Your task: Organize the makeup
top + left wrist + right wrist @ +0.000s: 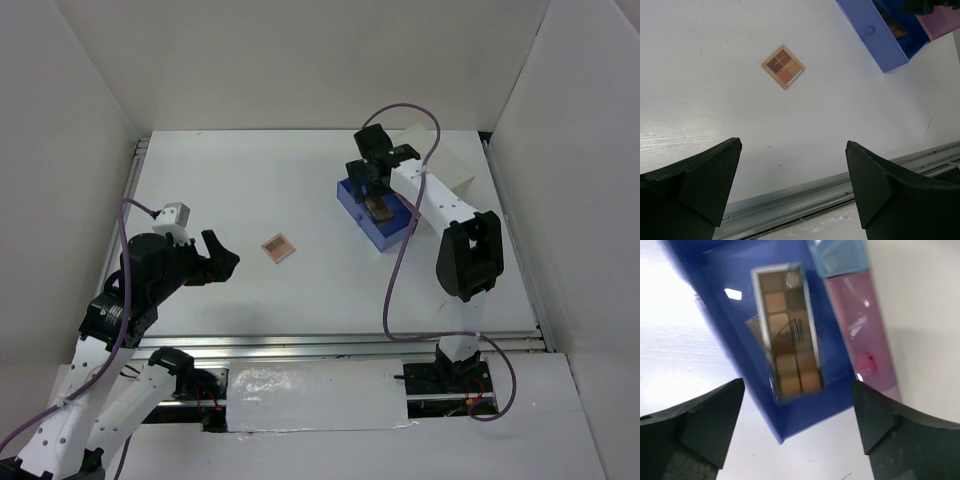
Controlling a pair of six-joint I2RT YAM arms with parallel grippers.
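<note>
**One white counter** [300, 180], walled by white panels, carries the whole arrangement.

**Two white-and-black robot arms** rise from its near edge.
- The left arm [105, 318] reaches over the near left part of the counter. The left gripper [794, 145] hangs above bare surface, its two black jaws spread wide with nothing between them.
- The right arm [468, 255] stretches to the far right. The right gripper [797, 385] hovers directly over the blue drawer, its jaws likewise spread apart and pinching nothing.

**One white rectangular box** [452, 165] stands at the far right of the counter, with three drawers visible at it, one of them light blue.
- One blue plastic drawer [385, 232], with a round blue knob [869, 30] on its front, is pulled out toward the middle of the counter.
- One translucent pink drawer [865, 325], with a round pink knob [863, 362], lies just beside the blue one. How far it is pulled out cannot be told.

**Two eyeshadow palettes** are in view.
- One long rectangular palette with brown and tan pans [787, 330] lies flat inside the blue drawer, beneath the right gripper and apart from its jaws. A clear edge shows along its left side in the right wrist view; what it belongs to cannot be told.
- One small square palette with four brown and orange pans [278, 247] lies flat on the open counter near the middle. It is well apart from the box, ahead of the left gripper, and touches nothing else.
</note>
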